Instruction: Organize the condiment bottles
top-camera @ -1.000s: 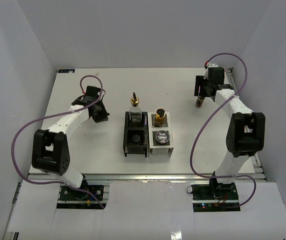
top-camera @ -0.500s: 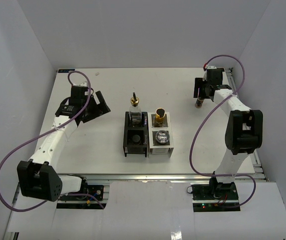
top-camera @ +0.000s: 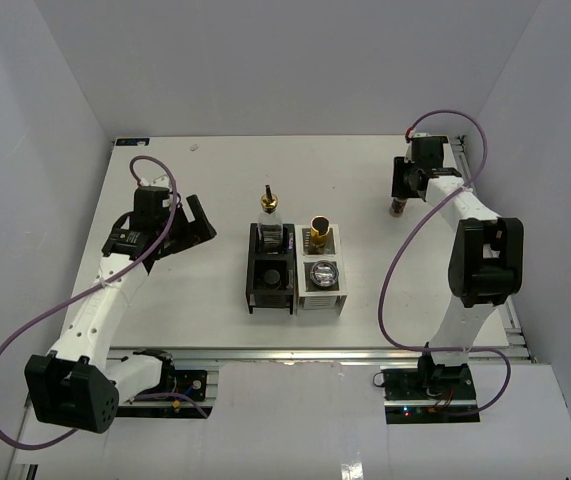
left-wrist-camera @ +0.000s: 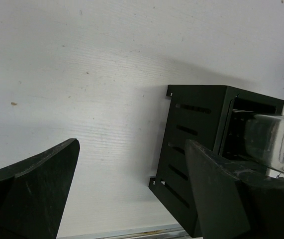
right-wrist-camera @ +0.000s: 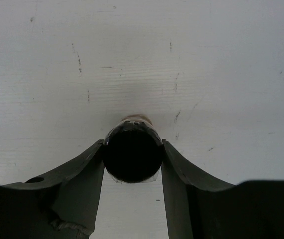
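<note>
A dark brown jar (right-wrist-camera: 133,152) stands on the table at the far right, and my right gripper (right-wrist-camera: 133,148) is shut on it, one finger pressed on each side. From above, the jar (top-camera: 397,207) shows just below that gripper (top-camera: 399,192). In the rack, a clear glass bottle with a gold spout (top-camera: 270,212) sits in the black half's back compartment. A gold-necked bottle (top-camera: 319,232) and a grey-lidded shaker (top-camera: 323,272) sit in the white half. My left gripper (top-camera: 196,228) hangs open and empty left of the rack. Its wrist view shows the open gripper (left-wrist-camera: 132,167).
The black half of the rack (top-camera: 270,285) and the white half (top-camera: 322,295) stand side by side mid-table. The left wrist view looks at the black rack's slotted side (left-wrist-camera: 191,134). Side walls close in the table left and right.
My left arm has pulled back to the left, away from the rack, and its jaws have opened wide. My right gripper has closed onto the dark brown jar.
</note>
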You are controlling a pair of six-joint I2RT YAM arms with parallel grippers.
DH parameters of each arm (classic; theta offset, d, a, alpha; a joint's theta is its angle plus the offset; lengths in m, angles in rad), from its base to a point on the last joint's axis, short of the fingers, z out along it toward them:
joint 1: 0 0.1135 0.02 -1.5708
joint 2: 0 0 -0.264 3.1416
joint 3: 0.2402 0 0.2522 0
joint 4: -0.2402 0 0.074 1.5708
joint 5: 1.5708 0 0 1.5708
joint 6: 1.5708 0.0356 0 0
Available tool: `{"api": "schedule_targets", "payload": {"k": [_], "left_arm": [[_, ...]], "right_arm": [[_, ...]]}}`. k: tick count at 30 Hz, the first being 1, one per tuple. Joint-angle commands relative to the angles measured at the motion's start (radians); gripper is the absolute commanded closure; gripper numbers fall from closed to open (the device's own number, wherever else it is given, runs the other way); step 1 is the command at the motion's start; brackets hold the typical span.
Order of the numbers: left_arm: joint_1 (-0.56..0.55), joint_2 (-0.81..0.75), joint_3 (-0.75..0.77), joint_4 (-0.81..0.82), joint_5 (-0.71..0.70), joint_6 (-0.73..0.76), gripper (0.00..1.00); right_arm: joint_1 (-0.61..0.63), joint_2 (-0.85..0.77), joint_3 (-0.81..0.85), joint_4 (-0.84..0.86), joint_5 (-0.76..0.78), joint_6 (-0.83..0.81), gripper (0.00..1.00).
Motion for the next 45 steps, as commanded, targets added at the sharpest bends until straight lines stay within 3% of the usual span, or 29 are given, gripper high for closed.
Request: {"api": "schedule_targets", "payload": {"k": [1,7,12,24,30,45], "left_arm": [[0.002,-0.029,-0.026,0.005,-0.025,0.023,0.02],[0.003,-0.048,-0.036,0.002,0.018,0.049,0.02],[0.002,-0.075,-0.021,-0.043,-0.019,0.059,0.02],[0.002,-0.125,0.008,-0.109,-0.006,0.021,0.02],[0.002,-0.124,0.022,-0.131,-0.018,0.008,0.02],[0.002,-0.131,0.032,-0.137,-0.073,-0.039,0.02]], "right_arm": [[-0.003,-0.051,0.145,-0.095,-0.002,-0.018,0.92],[0.062,-0.297,0.173,-0.189,-0.019,-0.028,0.92],[0.133,-0.486,0.127,-0.231,-0.18,-0.006,0.92],[0.409,-0.807,-0.07,-0.166,-0.372,0.07,0.92],[0.52,-0.856,-0.194,-0.08,-0.467,0.12,0.92],[0.761,-0.839,-0.36,0.131,-0.474,0.168,0.92]]}}
